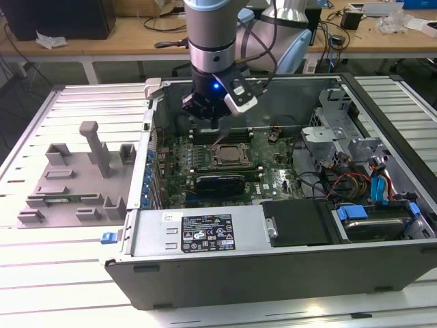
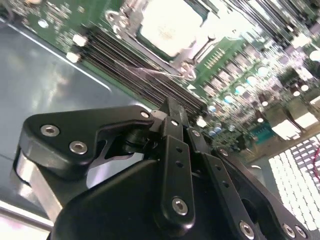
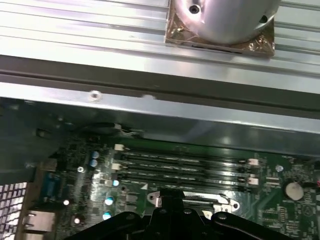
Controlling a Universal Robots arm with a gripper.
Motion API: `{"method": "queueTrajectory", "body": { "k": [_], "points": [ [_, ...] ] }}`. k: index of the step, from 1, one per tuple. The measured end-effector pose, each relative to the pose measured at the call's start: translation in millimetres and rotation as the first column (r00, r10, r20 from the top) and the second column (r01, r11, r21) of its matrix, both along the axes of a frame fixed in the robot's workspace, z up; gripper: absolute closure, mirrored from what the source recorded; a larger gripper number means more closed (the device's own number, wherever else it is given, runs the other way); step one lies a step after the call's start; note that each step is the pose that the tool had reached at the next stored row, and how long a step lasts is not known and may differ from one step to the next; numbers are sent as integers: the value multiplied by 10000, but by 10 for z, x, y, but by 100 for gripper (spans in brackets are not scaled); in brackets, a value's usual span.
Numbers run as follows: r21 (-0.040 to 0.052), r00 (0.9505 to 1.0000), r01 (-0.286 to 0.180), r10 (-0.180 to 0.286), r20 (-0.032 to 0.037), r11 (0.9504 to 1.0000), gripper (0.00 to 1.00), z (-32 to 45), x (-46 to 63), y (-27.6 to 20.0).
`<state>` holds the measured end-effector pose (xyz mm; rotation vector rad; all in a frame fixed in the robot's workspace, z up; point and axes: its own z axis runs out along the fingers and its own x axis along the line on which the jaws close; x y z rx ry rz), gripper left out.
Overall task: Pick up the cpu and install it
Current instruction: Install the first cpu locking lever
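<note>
Exterior view findings: the black two-fingered gripper (image 1: 215,127) hangs inside the open grey metal computer case (image 1: 287,263), just above the far side of the square metal-framed motherboard socket (image 1: 229,156). Its tips blend into the dark board behind them, so we cannot tell there whether they touch anything.

In the second wrist view the socket is cut off at the picture edge, and the gripper's black body hides the board beneath it. Within the socket frame lies the cpu (image 2: 170,22), a flat square chip with a shiny silver-grey top. Glare hides its edges, and we cannot tell whether it is fully seated.

In the first wrist view the gripper covers most of the socket, and long black memory slots (image 3: 185,167) run just beside it.

A white rectangular label (image 1: 207,234) sits on the case wall, well apart from the socket. Its print is too small for us to read.

In both wrist views the gripper's fingers (image 2: 175,130) stand drawn together, with no gap that we can see and nothing between them. The gripper is near the socket and apart from the cpu.
</note>
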<state>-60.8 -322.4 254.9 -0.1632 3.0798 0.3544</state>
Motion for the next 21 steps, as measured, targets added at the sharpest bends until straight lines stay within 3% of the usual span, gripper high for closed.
{"method": "queueTrajectory", "body": {
  "k": [6,16,21],
  "points": [
    [-10,10000,2,-2,1,10000,89,-11,31,0],
    [-387,10000,25,-25,0,9992,89,-146,42,-1],
    [-443,9998,181,-182,0,9989,89,-199,89,-1]
  ]
}}
